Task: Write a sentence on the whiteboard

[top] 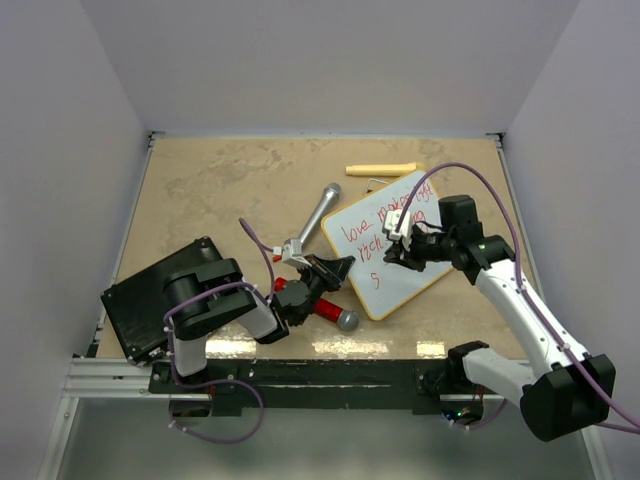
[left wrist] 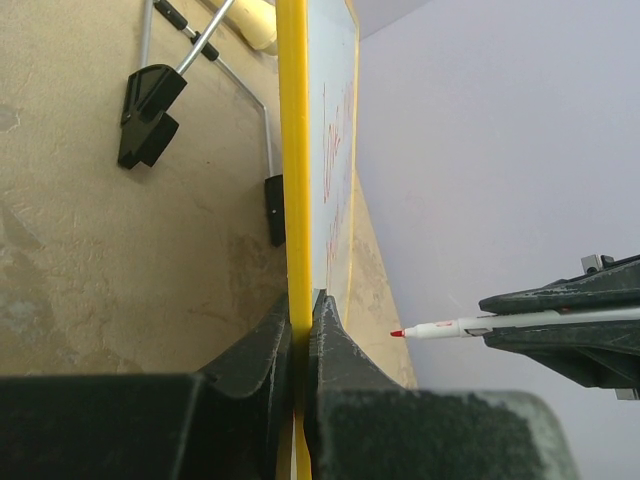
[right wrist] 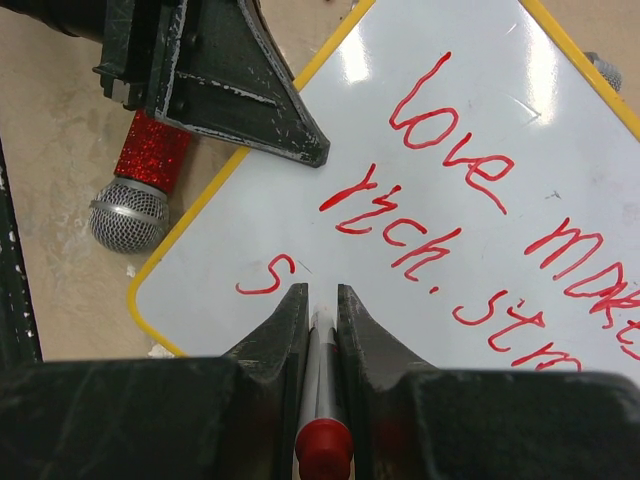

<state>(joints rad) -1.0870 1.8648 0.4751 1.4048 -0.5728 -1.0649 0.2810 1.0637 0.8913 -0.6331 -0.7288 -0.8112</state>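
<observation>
Fingers (left wrist: 262,350) of the left gripper (left wrist: 300,325) are pinched shut on the yellowish frame at the near-left edge of the whiteboard (top: 405,278). The board sits turned on the diagonal toward the right edge of the table (top: 220,190), about midway between its far and near edges. The right gripper (right wrist: 320,295) is closed around a marker (right wrist: 320,350), held over the near part of the board. The sentence (right wrist: 395,235) looks partly done. A first line starts with "love" and a second word beginning "mak". A second line reads "rich." and then "str" or similar. A third line has only a single "s" so far, just left of the marker, so most of the last line seems left to write. The right ends of the first two lines run out of the right wrist view. The top view shows the first past the gripper, ending in "life", but the gripper covers part of the second there, so its last word cannot be read. The marker tip is hidden between the fingers in the right wrist view. From the left wrist it appears just off the board face, though that edge-on angle makes contact hard to judge. A red glitter microphone (top: 325,308) lies beside the board's near-left corner, partly under the left gripper. A silver microphone (top: 318,213) lies off its far-left edge. The flat black box (top: 150,300) at the near-left corner is partly covered by the left arm.
</observation>
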